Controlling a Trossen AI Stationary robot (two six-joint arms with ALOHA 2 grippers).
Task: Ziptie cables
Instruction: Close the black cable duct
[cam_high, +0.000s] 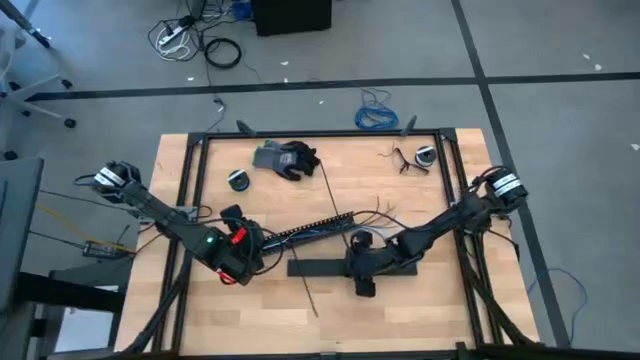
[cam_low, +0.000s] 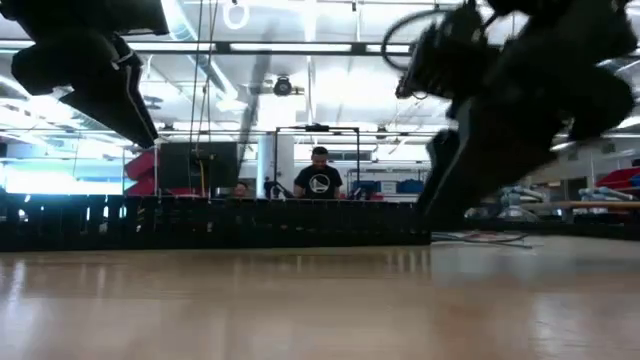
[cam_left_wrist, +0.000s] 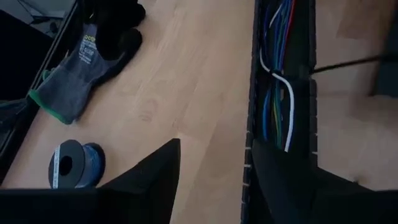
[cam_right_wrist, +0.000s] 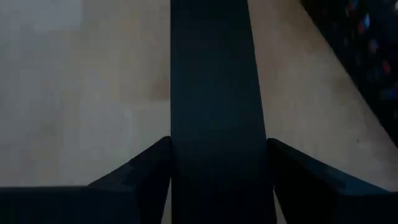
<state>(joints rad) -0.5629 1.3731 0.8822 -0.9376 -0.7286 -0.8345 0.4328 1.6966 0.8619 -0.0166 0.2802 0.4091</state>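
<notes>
Looking down from the high view, the pale wooden table (cam_high: 250, 300) carries both dark arms, which meet near its middle. The long black slotted duct (cam_high: 305, 229) lies slanted across the centre, and the cables (cam_left_wrist: 277, 102), thin blue, green, white and red wires, lie inside its channel; only the left wrist view shows them clearly, and from above they are hard to make out. The wide flat black bar (cam_high: 325, 267) lies just in front of the duct. The right pincer (cam_right_wrist: 217, 146) stands with its fingers apart, one on each side of this bar, and the bar fills the gap between them; whether they press on it I cannot tell. The left pincer (cam_left_wrist: 214, 158) is spread open over the near end of the duct, one finger above bare wood. A grey work glove with green cuff (cam_left_wrist: 71, 78) and a small spool of blue wire (cam_left_wrist: 74, 165) lie on the far left part of the table. One thin black ziptie (cam_high: 306, 294) lies in front of the bar, faint in the high view. The low view shows the duct's side wall, the dark arms above and a person standing far behind.
</notes>
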